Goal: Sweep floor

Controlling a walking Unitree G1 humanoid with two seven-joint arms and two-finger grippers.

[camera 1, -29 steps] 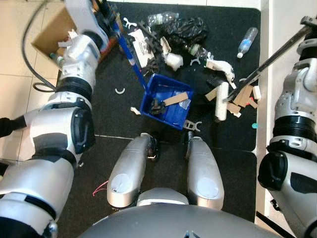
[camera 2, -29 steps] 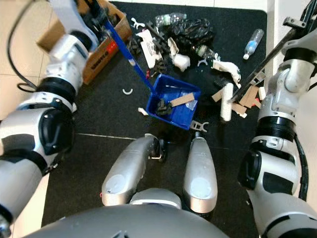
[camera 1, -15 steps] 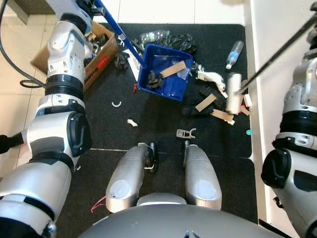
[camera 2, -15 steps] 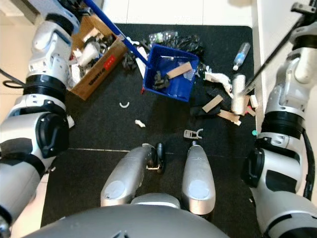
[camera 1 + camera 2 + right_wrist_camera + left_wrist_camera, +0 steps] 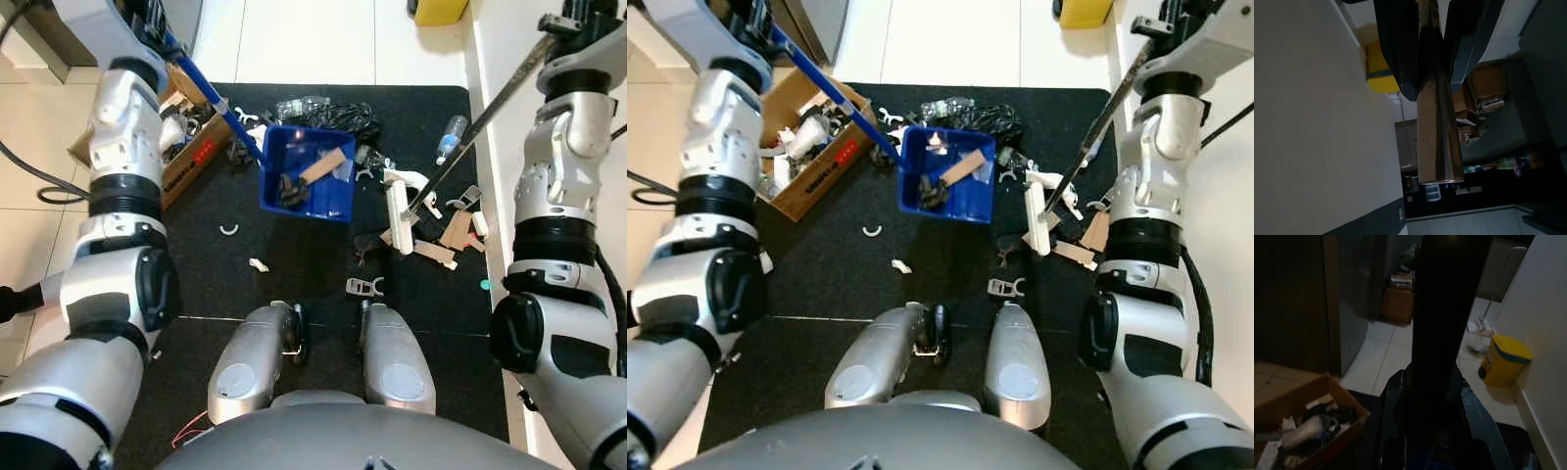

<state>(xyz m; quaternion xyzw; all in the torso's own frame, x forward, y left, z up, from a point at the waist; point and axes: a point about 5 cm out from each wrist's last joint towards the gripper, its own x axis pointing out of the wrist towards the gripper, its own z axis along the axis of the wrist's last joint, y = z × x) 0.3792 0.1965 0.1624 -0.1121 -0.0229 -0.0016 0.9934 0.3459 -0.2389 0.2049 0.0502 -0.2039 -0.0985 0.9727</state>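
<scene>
left claw [image 5: 1425, 396] lifted blue dustpan [image 5: 306, 184] farther up mat [image 5: 323, 264]; broom [image 5: 400, 217] swung inward.

1 blue dustpan [image 5: 306, 184], 1 broom [image 5: 400, 206], 1 cardboard box [image 5: 799, 157], at least 2 clear bottles [image 5: 450, 136], 1 yellow bin [image 5: 1503, 360].

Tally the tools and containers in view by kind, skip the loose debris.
blue dustpan: 1
broom: 1
cardboard box: 1
yellow bin: 1
Total: 4

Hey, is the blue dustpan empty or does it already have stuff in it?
Not empty: the blue dustpan holds a cardboard strip and a dark clump.
</scene>
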